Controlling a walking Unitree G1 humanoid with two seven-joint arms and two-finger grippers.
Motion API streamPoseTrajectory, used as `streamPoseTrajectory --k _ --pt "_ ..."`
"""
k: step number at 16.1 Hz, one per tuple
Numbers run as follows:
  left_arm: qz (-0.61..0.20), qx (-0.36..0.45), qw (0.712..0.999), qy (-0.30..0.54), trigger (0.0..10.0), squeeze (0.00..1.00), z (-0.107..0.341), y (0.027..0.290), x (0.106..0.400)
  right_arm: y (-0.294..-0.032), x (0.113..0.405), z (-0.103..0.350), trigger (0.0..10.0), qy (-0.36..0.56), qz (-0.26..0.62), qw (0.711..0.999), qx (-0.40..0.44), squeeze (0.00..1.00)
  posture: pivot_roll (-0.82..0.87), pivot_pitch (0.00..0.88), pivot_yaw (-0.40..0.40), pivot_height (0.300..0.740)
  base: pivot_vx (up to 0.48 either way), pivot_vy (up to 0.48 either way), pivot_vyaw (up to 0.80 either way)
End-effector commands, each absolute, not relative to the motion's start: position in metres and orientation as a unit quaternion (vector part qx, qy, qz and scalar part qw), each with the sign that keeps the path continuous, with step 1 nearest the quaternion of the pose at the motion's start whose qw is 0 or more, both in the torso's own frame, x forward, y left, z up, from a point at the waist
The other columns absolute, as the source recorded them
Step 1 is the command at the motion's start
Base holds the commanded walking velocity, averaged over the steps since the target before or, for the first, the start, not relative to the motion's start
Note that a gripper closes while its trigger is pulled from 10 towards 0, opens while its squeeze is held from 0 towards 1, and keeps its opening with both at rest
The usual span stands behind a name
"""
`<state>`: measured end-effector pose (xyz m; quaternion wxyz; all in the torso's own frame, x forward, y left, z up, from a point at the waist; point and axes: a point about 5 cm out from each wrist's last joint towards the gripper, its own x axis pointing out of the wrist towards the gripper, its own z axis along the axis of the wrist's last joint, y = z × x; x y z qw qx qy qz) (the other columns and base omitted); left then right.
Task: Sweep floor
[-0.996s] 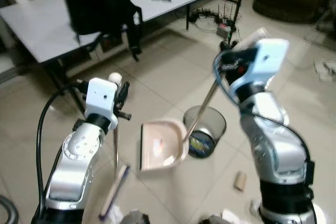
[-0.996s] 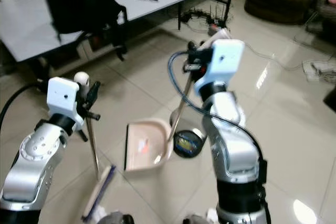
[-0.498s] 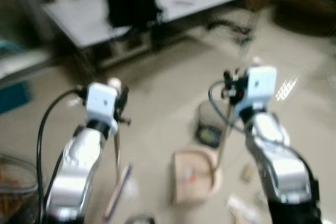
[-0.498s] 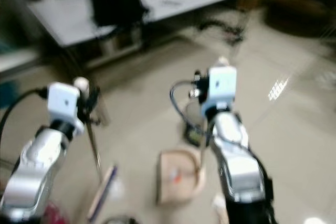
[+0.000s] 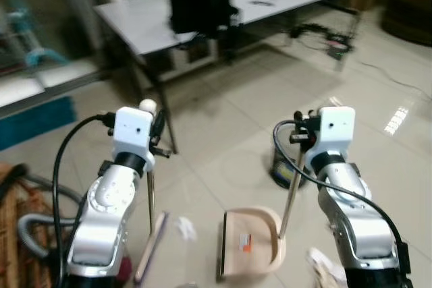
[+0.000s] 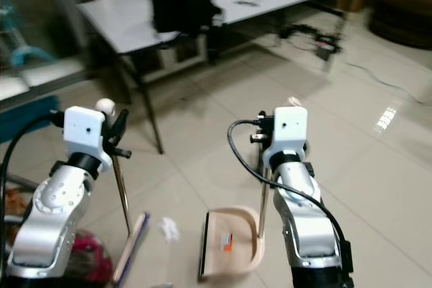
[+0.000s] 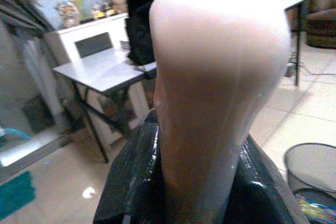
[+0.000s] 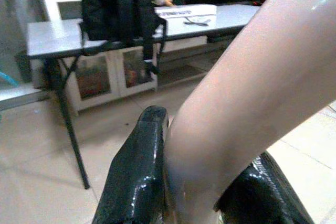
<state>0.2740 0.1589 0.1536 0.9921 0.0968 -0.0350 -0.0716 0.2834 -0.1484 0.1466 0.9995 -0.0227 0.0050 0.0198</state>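
While the long thin broom (image 5: 150, 224) is gripped between the left gripper (image 5: 156, 133) fingers, the beige plastic dustpan (image 5: 250, 246) handle is clamped by the right gripper (image 5: 302, 134).

both arms raised, left end effector (image 7: 210, 182) clamped, right end effector (image 8: 194, 192) clamped

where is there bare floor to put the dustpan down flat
Bare tile lies ahead of the dustpan, between the table leg and the bin. Crowded: paper scrap beside the broom, litter at right.
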Motion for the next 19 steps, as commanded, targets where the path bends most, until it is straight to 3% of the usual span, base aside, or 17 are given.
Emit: streamPoseTrajectory --k 1,6,15,19 --pt "-0.063 0.108 0.991 -0.052 10.0 0.00 0.160 0.160 0.278 -0.146 0.285 0.156 10.0 -0.025 0.020 0.999 -0.018 0.00 -0.04 0.000 0.073 0.740 0.420 0.000 0.80" --pt "-0.066 0.105 0.991 -0.048 10.0 0.00 0.157 0.157 0.280 -0.147 0.288 0.155 10.0 -0.032 0.013 0.998 -0.045 0.00 -0.04 0.000 0.073 0.740 0.426 0.000 0.74" --pt "-0.066 0.095 0.993 -0.037 10.0 0.00 0.149 0.156 0.285 -0.152 0.293 0.155 10.0 -0.039 0.010 0.998 -0.056 0.00 -0.04 0.000 0.074 0.740 0.423 0.000 0.00" --pt "-0.068 0.089 0.993 -0.023 10.0 0.00 0.139 0.156 0.294 -0.153 0.299 0.151 10.0 -0.034 0.026 0.997 -0.072 0.00 -0.04 0.000 0.076 0.740 0.000 0.000 0.00"
